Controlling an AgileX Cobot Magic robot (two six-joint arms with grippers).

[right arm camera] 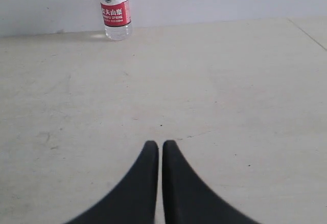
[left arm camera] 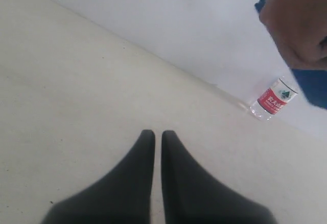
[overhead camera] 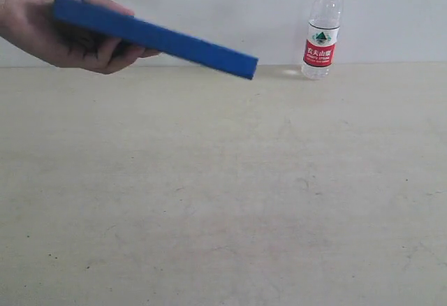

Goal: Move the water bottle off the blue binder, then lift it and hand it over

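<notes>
The water bottle, clear with a red cap and a red-and-white label, stands upright on the table at the far right, against the white wall. It also shows in the left wrist view and the right wrist view. A person's hand holds the blue binder tilted in the air above the far left of the table; a corner of the blue binder shows beside the hand. My left gripper and right gripper are both shut and empty, far from the bottle. Neither gripper shows in the exterior view.
The beige table spreads wide, with a white wall along its far edge. A table seam runs near the right side in the right wrist view.
</notes>
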